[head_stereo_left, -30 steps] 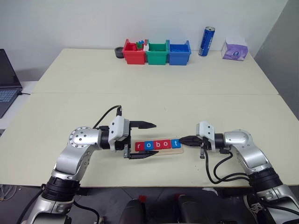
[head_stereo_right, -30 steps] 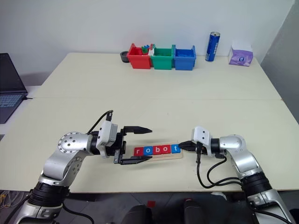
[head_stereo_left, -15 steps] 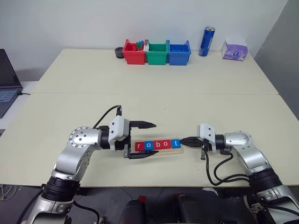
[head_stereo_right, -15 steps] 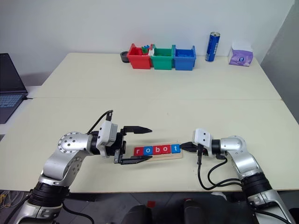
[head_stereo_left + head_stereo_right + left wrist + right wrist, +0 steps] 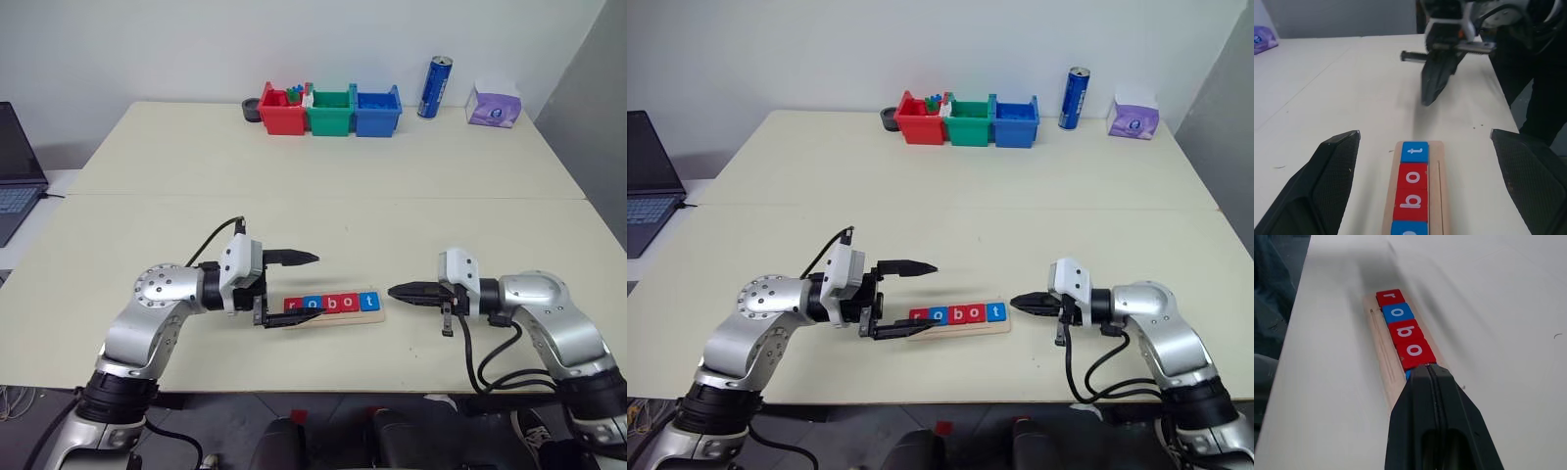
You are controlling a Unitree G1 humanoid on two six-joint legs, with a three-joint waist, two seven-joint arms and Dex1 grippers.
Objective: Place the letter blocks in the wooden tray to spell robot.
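Cream worktop (image 5: 392,196) against a white wall is carrying everything: bins, a can and a tissue pack at the far edge, well beyond both grippers. Wooden tray (image 5: 333,315) is lying between the two grippers, with the letter blocks (image 5: 331,304) seated in it reading r-o-b-o-t, so the spelling looks done.

Left gripper (image 5: 294,290) is sitting spread wide, its fingers straddling the tray's "r" end; I can't tell whether the lower finger is touching the wood. Right gripper (image 5: 400,292) is pressed together, holding nothing, its tip aimed at the "t" end with a clear gap.

Risk: the left fingers are bracketing the tray, so a sideways or closing move would likely drag it or pop the "r" tile out of the groove.

Versus a second ago: the right gripper was at the tray's end and is now pulling back from it; the left one is barely shifting. Tiles look unmoved.
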